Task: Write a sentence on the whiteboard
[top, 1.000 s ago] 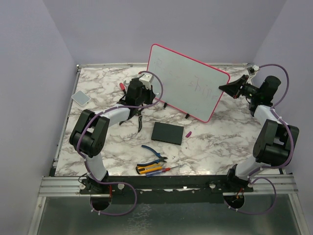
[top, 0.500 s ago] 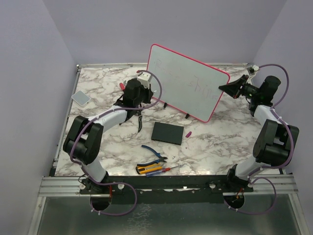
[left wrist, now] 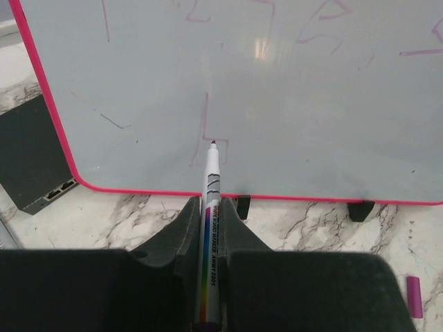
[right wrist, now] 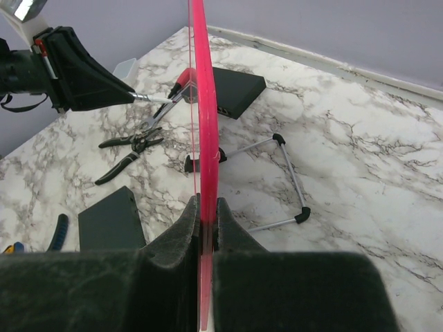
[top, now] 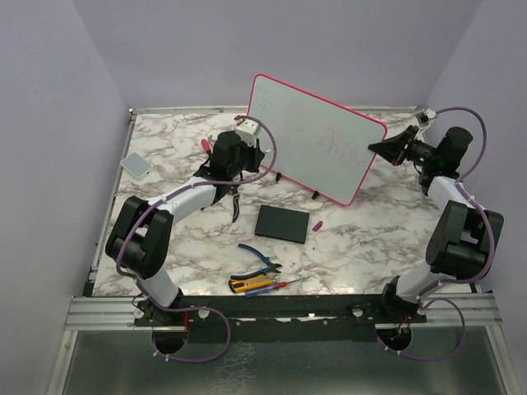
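Note:
The whiteboard, pink-red framed, stands tilted at the back middle of the table. The sentence is faint pink lettering across it; more strokes show in the left wrist view. My left gripper is shut on a white rainbow-striped marker. The marker's tip is at the board's lower part, beside an L-shaped pink stroke. My right gripper is shut on the board's pink frame edge at its right side.
A black square slab lies in front of the board, with a pink marker cap beside it. Pliers and screwdrivers lie near the front. A grey pad lies at the left. The board's wire stand sits behind it.
My left arm's elbow has swung left and its wrist has shifted slightly along the board with the marker. The board and my right gripper have not moved.

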